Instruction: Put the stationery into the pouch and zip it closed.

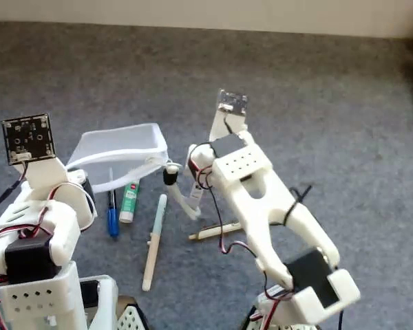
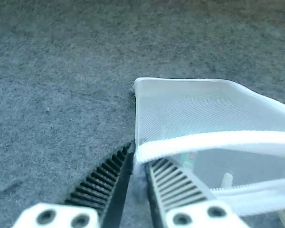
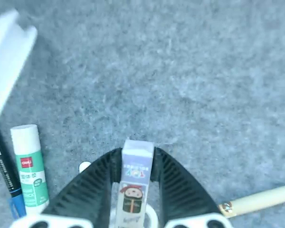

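Stationery now in hand is one small rectangular eraser in a printed paper sleeve (image 3: 134, 187). It is clenched between the black fingers of the right end effector (image 3: 137, 156), with its long axis running along the fingers.

The white mesh pouch (image 1: 124, 146) lies just beside this end effector, on the side toward the left arm, and its mouth faces the arms. The left end effector (image 2: 138, 160) is clamped on a corner of the pouch's white rim band and holds the mouth apart above the grey carpeted counter (image 1: 316, 89).

By this layout the right arm is the loading arm. The coming move appears to need the eraser swung toward the pouch mouth and entered end-first between the two rim bands.

A green-and-white glue stick (image 3: 28, 166) and a blue pen (image 1: 112, 213) lie just outside the pouch mouth. A pale pen (image 1: 153, 240) lies farther from the pouch. A beige pencil (image 1: 217, 232) lies farthest from the pouch.
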Controlling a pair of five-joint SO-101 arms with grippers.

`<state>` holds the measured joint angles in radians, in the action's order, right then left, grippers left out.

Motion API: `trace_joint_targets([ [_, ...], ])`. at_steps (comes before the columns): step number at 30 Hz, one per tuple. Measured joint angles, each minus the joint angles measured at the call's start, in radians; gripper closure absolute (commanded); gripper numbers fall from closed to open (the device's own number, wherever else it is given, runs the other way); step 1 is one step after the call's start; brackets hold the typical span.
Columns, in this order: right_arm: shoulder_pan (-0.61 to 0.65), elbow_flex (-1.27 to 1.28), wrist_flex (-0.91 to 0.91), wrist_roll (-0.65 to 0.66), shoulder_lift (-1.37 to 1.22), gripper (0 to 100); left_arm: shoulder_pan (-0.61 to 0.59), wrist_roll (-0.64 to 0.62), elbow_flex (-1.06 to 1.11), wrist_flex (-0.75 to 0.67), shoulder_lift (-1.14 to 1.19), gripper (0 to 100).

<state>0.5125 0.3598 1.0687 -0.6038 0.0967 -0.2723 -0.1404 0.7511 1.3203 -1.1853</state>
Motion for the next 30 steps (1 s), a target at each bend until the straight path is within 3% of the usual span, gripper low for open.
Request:
trace_joint_targets([
  [15,-0.199,0.061,0.0,0.005,0.264,99.4,0.204,0.002,-0.434,0.14,0.48,99],
  [24,-0.219,0.152,-0.002,0.005,0.399,99.4,0.299,-0.041,-0.652,0.169,0.727,99],
  [30,-0.219,0.305,-0.135,0.017,0.565,99.4,0.299,-0.092,-0.718,0.169,0.812,99],
])
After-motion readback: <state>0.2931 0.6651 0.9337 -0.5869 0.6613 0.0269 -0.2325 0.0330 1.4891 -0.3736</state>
